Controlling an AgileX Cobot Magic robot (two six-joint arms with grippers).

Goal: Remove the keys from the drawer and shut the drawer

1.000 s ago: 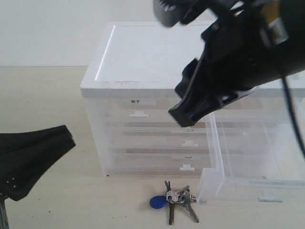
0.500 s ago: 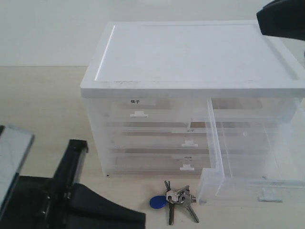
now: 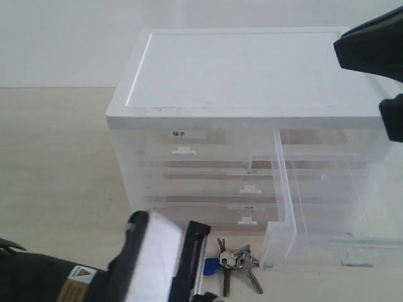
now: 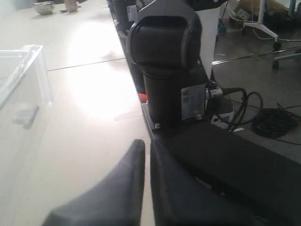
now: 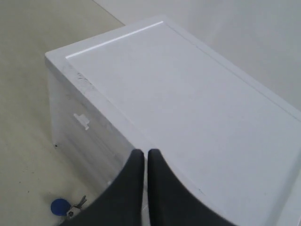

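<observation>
The keys (image 3: 237, 258) lie on the table just in front of the cabinet, left of the open drawer's corner. Their blue fob (image 3: 211, 268) is partly hidden behind my left arm (image 3: 145, 267). The drawer (image 3: 327, 242) stands pulled out at the cabinet's right, with its white tab handle (image 3: 357, 258) facing front; nothing shows inside it. My left gripper (image 4: 146, 144) is shut and empty, pointing away from the drawer (image 4: 19, 89). High over the cabinet's white top, my right gripper (image 5: 145, 153) is shut and empty, with the fob (image 5: 59, 207) far below.
The white-topped cabinet (image 3: 252, 75) holds a half-width drawer with a black-lettered label (image 3: 179, 134) and full-width drawers (image 3: 249, 189) below. My right arm (image 3: 374, 44) hangs at the top right. A dark robot base (image 4: 167, 70) stands ahead of the left gripper.
My left arm has swept right along the front edge and now covers part of the fob. The right arm has risen a little at the top right. Keys and drawer have not moved.
</observation>
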